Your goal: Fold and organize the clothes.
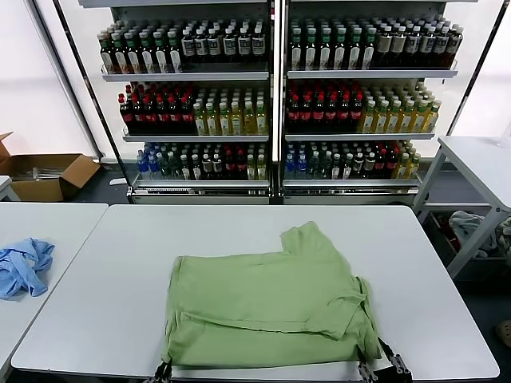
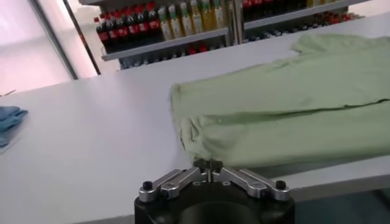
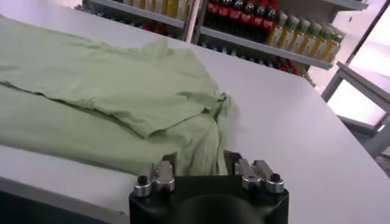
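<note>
The light green polo shirt lies folded on the white table, with one sleeve and the collar area laid over its body. It also shows in the left wrist view and the right wrist view. My left gripper is at the shirt's near left corner; its fingertips meet, shut, right at the hem, and no cloth shows between them. My right gripper is at the near right corner, open, with the bunched shirt edge between its fingers.
A light blue garment lies crumpled on the neighbouring table to the left. Shelves of bottled drinks stand behind the table. A cardboard box is on the floor at the far left, and another white table stands at the right.
</note>
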`<move>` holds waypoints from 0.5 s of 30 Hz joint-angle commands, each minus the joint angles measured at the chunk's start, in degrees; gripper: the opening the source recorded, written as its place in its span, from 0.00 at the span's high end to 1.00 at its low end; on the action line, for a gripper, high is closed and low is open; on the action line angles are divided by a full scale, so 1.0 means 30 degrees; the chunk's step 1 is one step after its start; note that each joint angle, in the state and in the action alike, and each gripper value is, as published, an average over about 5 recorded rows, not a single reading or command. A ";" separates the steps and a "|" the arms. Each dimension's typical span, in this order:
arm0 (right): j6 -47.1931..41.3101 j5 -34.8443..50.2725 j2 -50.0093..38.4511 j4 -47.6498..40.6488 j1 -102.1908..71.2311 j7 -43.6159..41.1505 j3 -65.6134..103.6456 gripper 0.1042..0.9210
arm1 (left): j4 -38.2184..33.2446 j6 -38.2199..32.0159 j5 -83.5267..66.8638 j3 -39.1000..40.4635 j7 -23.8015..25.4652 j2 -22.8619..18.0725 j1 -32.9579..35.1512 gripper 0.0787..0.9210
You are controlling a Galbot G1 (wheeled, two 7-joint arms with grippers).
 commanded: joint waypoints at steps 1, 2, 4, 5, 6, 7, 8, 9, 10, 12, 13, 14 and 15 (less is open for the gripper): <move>-0.0414 0.0179 0.0176 0.1796 -0.1574 0.1260 0.0798 0.29 | -0.1145 0.0049 0.1343 -0.0472 -0.1081 0.0254 0.1486 0.84; -0.0385 0.0177 0.0186 0.2081 -0.1717 0.1373 0.0954 0.25 | -0.1269 0.0047 0.1467 -0.0725 -0.1110 0.0311 0.1415 0.81; -0.0179 0.0143 0.0258 0.2493 -0.1768 0.1458 0.1309 0.19 | -0.1415 0.0009 0.1693 -0.1344 -0.1104 0.0324 0.0928 0.74; -0.0034 0.0123 0.0320 0.2701 -0.1686 0.1434 0.1561 0.16 | -0.1568 -0.0081 0.1837 -0.1687 -0.1039 0.0275 0.0564 0.71; 0.0149 0.0141 0.0414 0.2904 -0.1476 0.1355 0.1893 0.14 | -0.1764 -0.0202 0.1933 -0.1944 -0.0890 0.0207 0.0199 0.66; 0.0305 0.0318 0.0531 0.3067 -0.1071 0.1159 0.2360 0.14 | -0.2084 -0.0304 0.1894 -0.2111 -0.0617 0.0126 -0.0338 0.63; 0.0425 0.0631 0.0646 0.3198 -0.0512 0.0871 0.2873 0.13 | -0.2457 -0.0371 0.1735 -0.2183 -0.0218 0.0032 -0.1000 0.60; 0.0477 0.1086 0.0734 0.3227 0.0059 0.0581 0.3339 0.12 | -0.2811 -0.0372 0.1440 -0.2156 0.0246 -0.0038 -0.1687 0.56; 0.0494 0.1759 0.0747 0.3119 0.0888 0.0083 0.3846 0.12 | -0.3042 -0.0298 0.1052 -0.2049 0.0845 -0.0125 -0.2591 0.53; 0.0429 0.3098 0.0443 0.2252 0.2906 -0.1159 0.4512 0.12 | -0.3029 -0.0050 0.0086 -0.1786 0.2030 -0.0316 -0.4707 0.46; 0.0407 0.3558 0.0155 0.1520 0.4068 -0.1868 0.4622 0.12 | -0.2701 0.0115 -0.0535 -0.1659 0.2581 -0.0409 -0.5812 0.43; 0.0407 0.3874 -0.0203 0.0645 0.5429 -0.2660 0.4618 0.12 | -0.2233 0.0283 -0.1308 -0.1546 0.3132 -0.0497 -0.6967 0.40; 0.0407 0.4067 -0.0564 -0.0415 0.6729 -0.3285 0.4386 0.12 | -0.1707 0.0467 -0.2152 -0.1459 0.3540 -0.0574 -0.8008 0.36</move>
